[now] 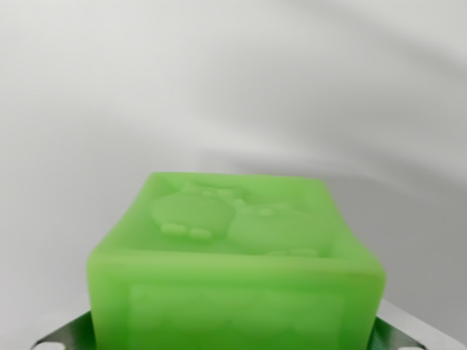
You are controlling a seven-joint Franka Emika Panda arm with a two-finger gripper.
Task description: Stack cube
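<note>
A bright green soft cube (pixel 237 248) fills the lower middle of the wrist view, very close to the camera. Its top face carries raised cartoon shapes, and its near face has a framed relief. My gripper (pixel 233 337) is shut on the cube's sides. Only the ribbed metal fingers (pixel 416 329) show, at the bottom corners to either side of the cube. No second cube is in view.
Behind the cube there is only a blurred white-grey surface with soft shadows. No edge, container or other object can be made out.
</note>
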